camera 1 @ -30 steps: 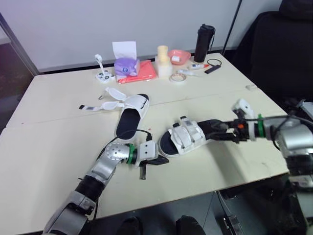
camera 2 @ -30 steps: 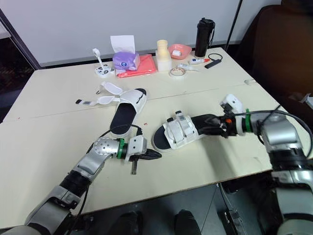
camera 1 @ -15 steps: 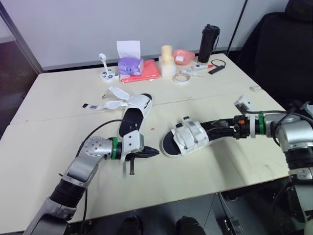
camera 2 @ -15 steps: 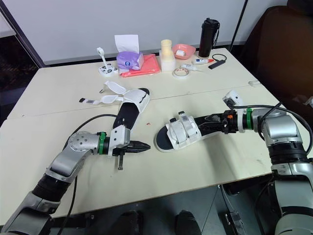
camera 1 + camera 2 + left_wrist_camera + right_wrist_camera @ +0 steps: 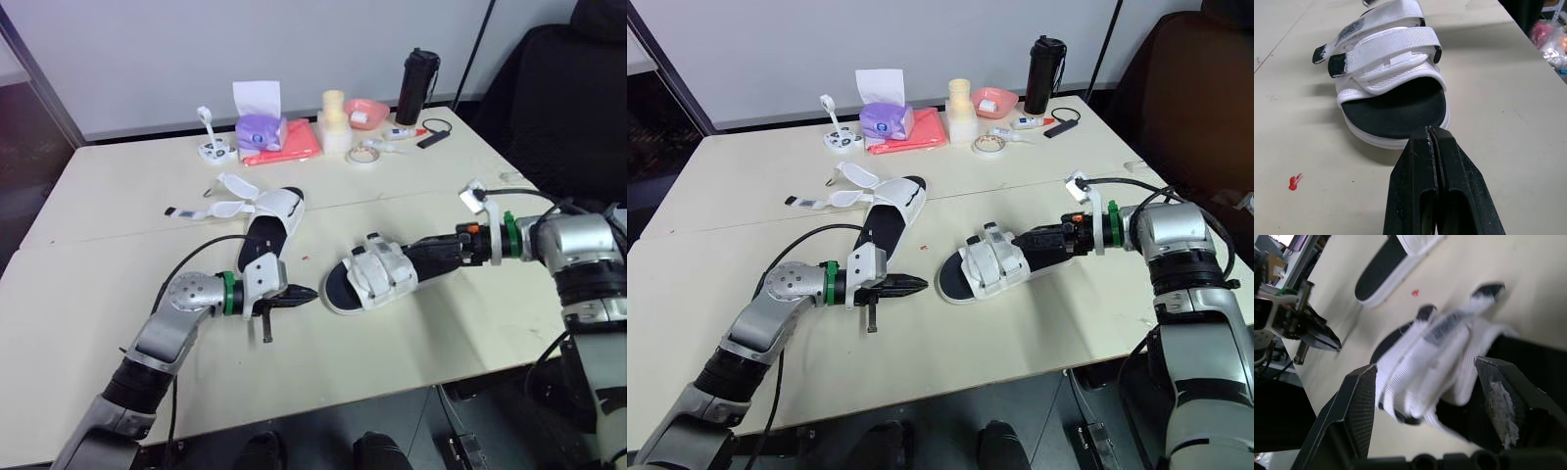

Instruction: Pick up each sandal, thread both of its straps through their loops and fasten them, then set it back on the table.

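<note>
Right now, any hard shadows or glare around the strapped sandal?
Left wrist view: only a soft shadow beside the strapped sandal, no glare on the table. Left eye view: table evenly lit, faint shadow along the sandal's near edge.

Your pale table carries a strapped sandal near the front edge. Behind it and to the left lies an open sandal with loose straps. Along the far edge you have a tissue box, red folder, tape roll, pink bowl and black flask.
</note>
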Action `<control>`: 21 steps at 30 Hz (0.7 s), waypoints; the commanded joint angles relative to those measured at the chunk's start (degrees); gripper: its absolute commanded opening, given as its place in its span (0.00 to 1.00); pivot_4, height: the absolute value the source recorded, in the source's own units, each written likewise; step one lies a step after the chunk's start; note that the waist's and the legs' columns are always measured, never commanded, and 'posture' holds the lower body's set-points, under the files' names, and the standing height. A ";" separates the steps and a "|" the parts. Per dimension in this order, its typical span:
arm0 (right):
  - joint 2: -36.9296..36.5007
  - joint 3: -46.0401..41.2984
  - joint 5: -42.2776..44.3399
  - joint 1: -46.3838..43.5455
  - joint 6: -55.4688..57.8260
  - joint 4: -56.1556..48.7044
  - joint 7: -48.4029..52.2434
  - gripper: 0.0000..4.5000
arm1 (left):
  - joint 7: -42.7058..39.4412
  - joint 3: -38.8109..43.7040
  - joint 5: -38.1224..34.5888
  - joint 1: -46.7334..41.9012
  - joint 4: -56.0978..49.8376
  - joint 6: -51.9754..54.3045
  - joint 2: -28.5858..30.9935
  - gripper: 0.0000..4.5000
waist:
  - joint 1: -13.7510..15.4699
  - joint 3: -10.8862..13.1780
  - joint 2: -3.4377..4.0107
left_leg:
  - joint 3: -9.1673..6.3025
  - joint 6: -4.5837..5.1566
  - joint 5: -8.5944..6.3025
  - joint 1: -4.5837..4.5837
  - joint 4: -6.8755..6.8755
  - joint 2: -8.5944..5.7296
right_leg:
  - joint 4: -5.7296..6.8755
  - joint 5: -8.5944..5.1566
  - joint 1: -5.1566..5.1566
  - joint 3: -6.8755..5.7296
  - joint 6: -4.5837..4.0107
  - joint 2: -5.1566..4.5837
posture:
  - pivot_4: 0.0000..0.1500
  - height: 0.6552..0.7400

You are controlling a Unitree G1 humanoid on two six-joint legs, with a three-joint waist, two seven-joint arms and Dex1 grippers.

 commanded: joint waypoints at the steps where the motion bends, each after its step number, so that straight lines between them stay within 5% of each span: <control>1: -0.20 -0.57 -0.18 -2.21 -1.50 -0.04 0.74 0.47 | 0.59 0.22 -0.16 0.26 -1.65 -1.08 -0.22 0.00 | -0.05 0.00 0.00 | 0.00 0.00 0.00 0.00 0.00 0.00 | 0.01 0.00 -0.01 0.00 0.00 0.00 | 1.00 1.00; 3: -0.19 -0.46 -0.61 -1.89 -2.91 -0.52 0.26 0.25 | 0.84 0.19 -0.14 0.37 -1.79 -1.05 -0.29 0.00 | -0.11 0.00 0.00 | 0.00 0.00 0.00 0.00 -0.01 0.00 | 0.02 0.00 -0.03 0.00 0.00 0.00 | 1.00 1.00; 7: -0.67 -0.53 -0.24 -0.07 -4.16 -3.04 0.61 0.25 | 1.15 0.18 -0.20 0.63 -2.18 -0.87 -0.42 0.00 | -0.19 0.00 0.00 | 0.00 0.00 0.00 0.00 -0.01 0.00 | 0.03 0.00 -0.03 0.00 0.00 0.00 | 1.00 1.00; 10: -0.98 -0.64 0.01 0.21 -4.05 -3.11 0.99 0.43 | 1.14 0.10 -0.24 0.60 -2.15 -0.84 -0.48 0.00 | -0.17 0.00 0.00 | 0.00 0.00 0.00 0.00 0.00 0.00 | 0.04 0.00 -0.02 0.00 0.00 0.00 | 1.00 1.00; 15: -0.64 0.33 -1.00 -1.15 -2.99 -0.87 0.63 0.97 | 1.01 -0.21 -0.19 0.41 -2.06 -0.81 -0.68 0.00 | -0.14 0.00 0.00 | 0.00 -0.01 0.00 0.00 0.03 0.00 | 0.05 0.00 -0.01 0.00 0.00 0.00 | 1.00 1.00; 21: 0.13 3.52 -2.52 -4.55 0.47 3.43 2.90 0.99 | 1.11 -0.54 -0.06 0.36 -2.22 -0.78 -1.00 0.00 | -0.20 0.00 0.00 | 0.00 -0.01 0.01 0.00 0.02 0.00 | 0.06 0.00 -0.03 0.00 0.00 0.00 | 1.00 1.00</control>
